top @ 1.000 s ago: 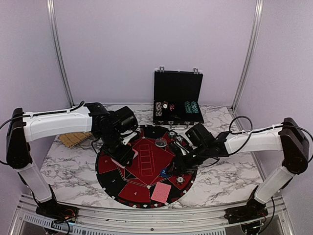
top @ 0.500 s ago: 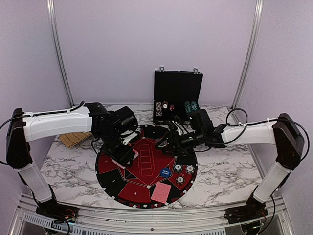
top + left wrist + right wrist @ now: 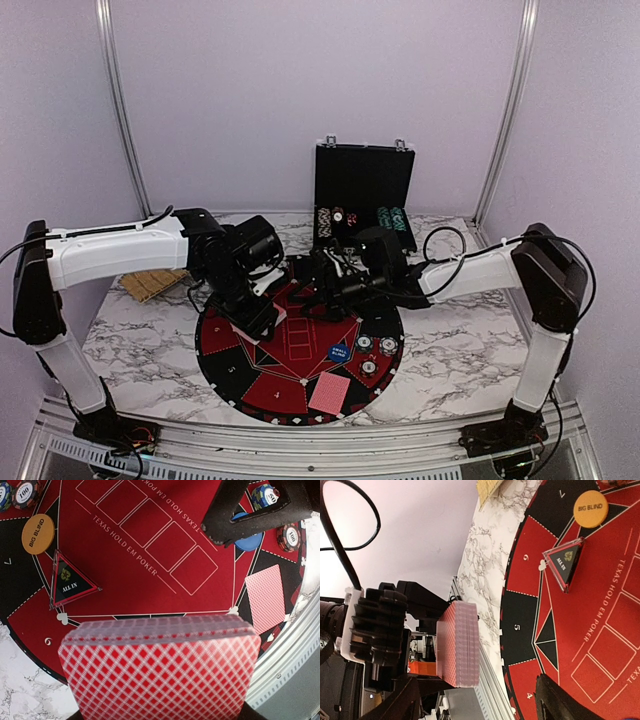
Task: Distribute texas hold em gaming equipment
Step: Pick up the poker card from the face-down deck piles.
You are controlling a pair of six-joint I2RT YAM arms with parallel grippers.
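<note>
The left jaws are clamped on a deck (image 3: 160, 670) of red-backed cards. The right jaws are spread wide, and nothing is held between them.

From above, the deck is held over the left part of the mat (image 3: 230, 370). A single card (image 3: 329, 393), a blue disc (image 3: 340, 352) and three stacks of chips (image 3: 369, 367) are seen lying on its near right part.

In the left wrist view, an orange disc (image 3: 38, 534) and a triangular marker (image 3: 70, 582) are shown on the mat beyond the deck.

In the right wrist view, the deck is seen edge-on, raised off the mat, with the desk (image 3: 480, 550) beyond.
</note>
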